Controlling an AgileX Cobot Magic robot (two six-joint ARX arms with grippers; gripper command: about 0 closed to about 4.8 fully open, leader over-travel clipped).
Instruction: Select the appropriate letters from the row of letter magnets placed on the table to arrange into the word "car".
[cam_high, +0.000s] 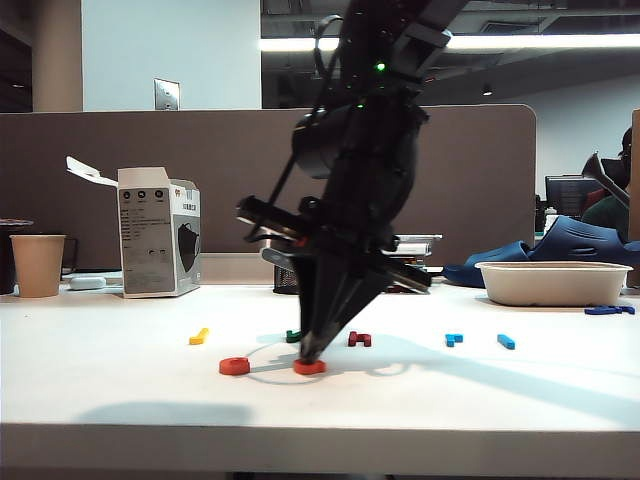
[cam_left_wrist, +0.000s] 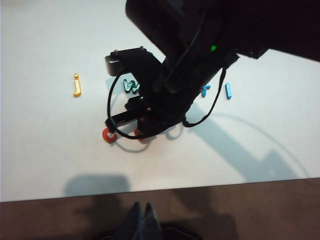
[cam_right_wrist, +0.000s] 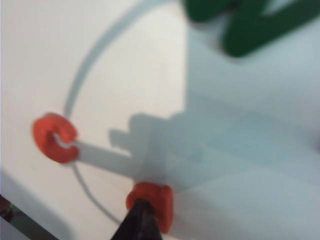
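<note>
Right gripper (cam_right_wrist: 142, 215): pressing its 2 shut fingers on the flat orange plastic "a" (cam_right_wrist: 156, 199), low on the white table (cam_high: 120, 390).
Left gripper (cam_left_wrist: 142, 220): shut, holding nothing.
Rounded orange-red plastic "c" (cam_right_wrist: 54, 138): lying beside those right fingertips, apart.

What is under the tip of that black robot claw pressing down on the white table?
A small orange plastic letter lies under the right gripper, whose shut fingers cover part of it, beside the orange-red "c".

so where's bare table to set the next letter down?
Bare white table lies in front of the letter row, and right of the right hand, pressing on the orange "a". It is crowded around the orange-red "c", green letter and dark red letter.
</note>
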